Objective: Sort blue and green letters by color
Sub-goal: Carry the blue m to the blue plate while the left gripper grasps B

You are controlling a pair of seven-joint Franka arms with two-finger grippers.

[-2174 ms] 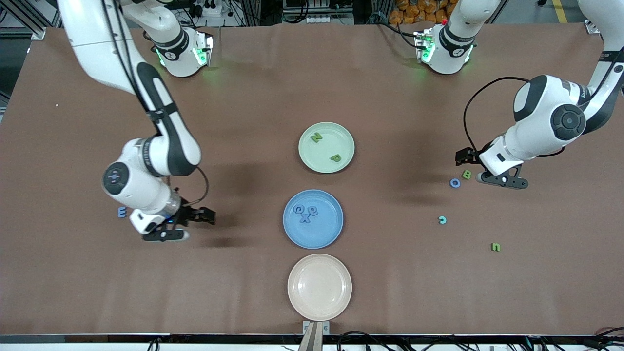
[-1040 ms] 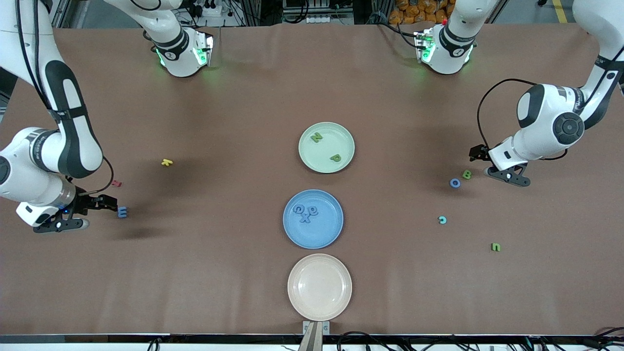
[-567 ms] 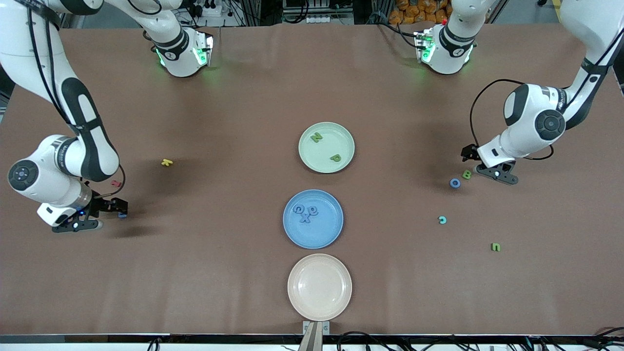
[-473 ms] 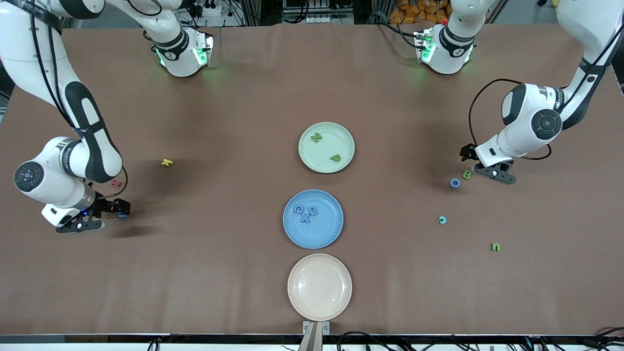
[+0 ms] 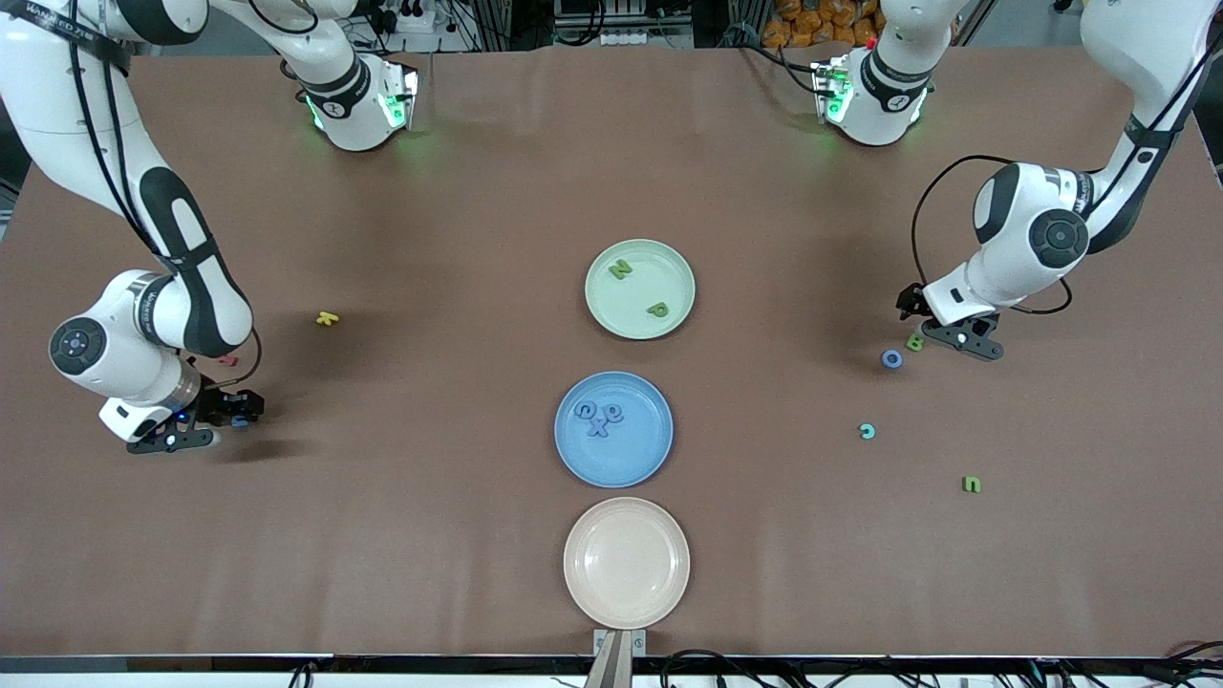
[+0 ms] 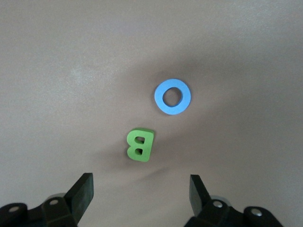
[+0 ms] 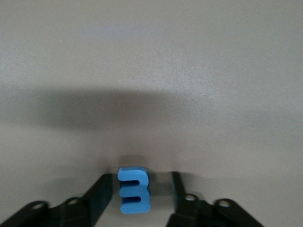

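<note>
green letter point(image 6: 140, 145) reads B, blue letter point(image 6: 173, 96) O

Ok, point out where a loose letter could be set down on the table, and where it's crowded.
Bare cloth lies between the yellow letter and the green plate, and between the blue plate and the teal letter. The pink plate holds nothing. It is crowded where the left gripper hovers at the green B beside the blue O.

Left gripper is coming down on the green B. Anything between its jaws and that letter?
Nothing visible. The left gripper has its jaws spread above the green B, bare table between. The blue O lies beside the B, apart from it, outside the jaws.
</note>
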